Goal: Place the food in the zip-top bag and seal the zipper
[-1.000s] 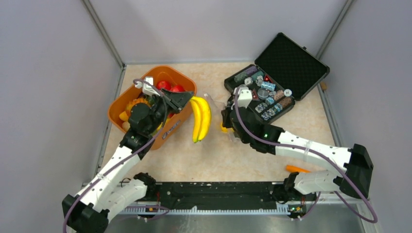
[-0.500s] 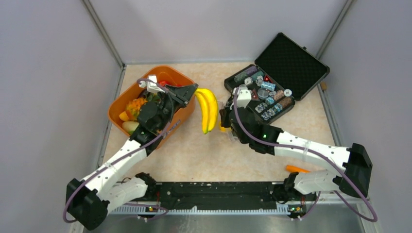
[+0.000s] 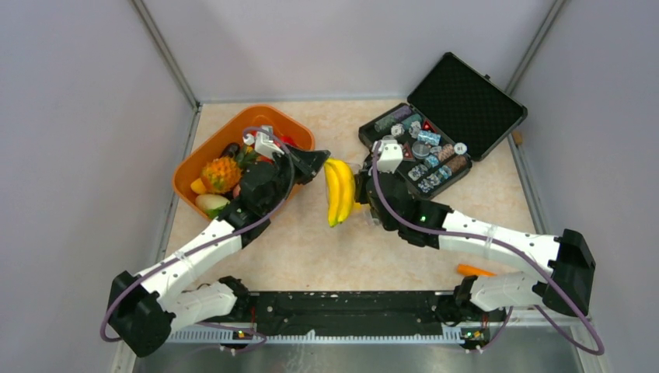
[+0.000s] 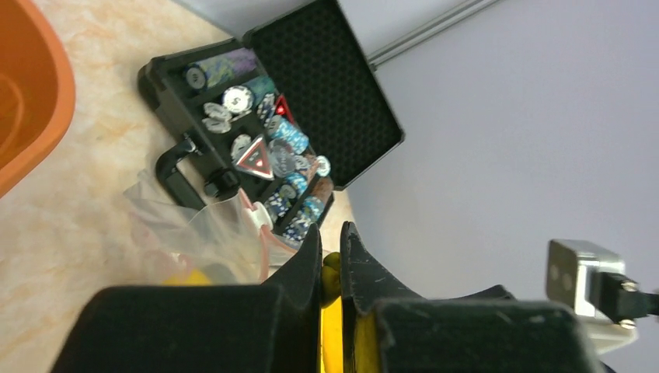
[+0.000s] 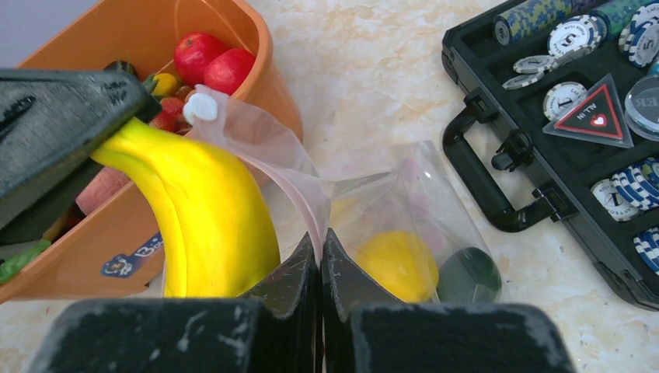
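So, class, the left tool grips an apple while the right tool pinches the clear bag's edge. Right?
No: the left tool grips the bananas, not an apple, as the top external view shows. The right tool does pinch the zip-top bag.

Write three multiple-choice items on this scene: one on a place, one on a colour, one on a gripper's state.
1. The open black hard case lies
A. at the far right of the table
B. at the near left
C. between the arm bases

2. The curved plastic toy bananas held by the left gripper are
A. purple
B. yellow
C. blue

3. The right gripper is
A. wide open
B. shut on the edge of the clear thin plastic zip-top bag
C. holding an apple

Key: 1 A, the case sits far back by the right wall. 2 B, the top and right wrist views show them yellow. 3 B, its fingers pinch the film.
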